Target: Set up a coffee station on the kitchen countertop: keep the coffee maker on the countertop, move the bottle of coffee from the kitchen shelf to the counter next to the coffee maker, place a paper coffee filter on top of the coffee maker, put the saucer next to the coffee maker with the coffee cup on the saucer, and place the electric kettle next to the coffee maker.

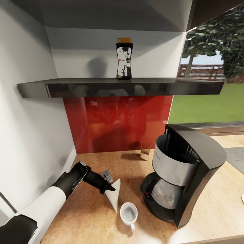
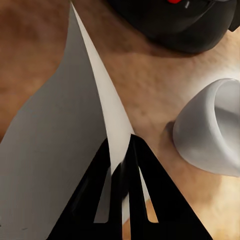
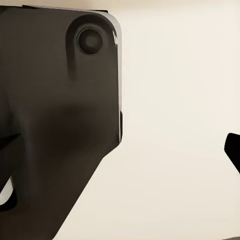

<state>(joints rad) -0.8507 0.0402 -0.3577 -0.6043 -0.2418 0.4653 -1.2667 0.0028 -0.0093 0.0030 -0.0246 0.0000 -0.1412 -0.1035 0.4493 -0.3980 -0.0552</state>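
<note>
My left gripper (image 1: 110, 186) is shut on the edge of the white paper coffee filter (image 1: 114, 198), low over the kitchen countertop (image 1: 84, 217). In the left wrist view the black fingers (image 2: 150, 200) pinch the filter (image 2: 60, 135) close to the coffee cup (image 2: 215, 127). The white coffee cup (image 1: 129, 213) stands just right of the filter. Further right stands the dark grey coffee maker (image 1: 184, 176), its base (image 2: 175, 20) near the filter's tip. Above, the bottle of coffee (image 1: 124, 59) stands upright on the glossy black kitchen shelf (image 1: 84, 88). One dark fingertip (image 3: 232, 150) of my right gripper shows against a pale background.
A white wall (image 1: 30, 128) closes off the left side and a red backsplash (image 1: 118, 122) the back. A grey sink (image 1: 235, 154) is set into the counter at the right. A small white rim (image 1: 242, 198) shows at the right edge. A dark robot part (image 3: 55, 125) takes up half the right wrist view.
</note>
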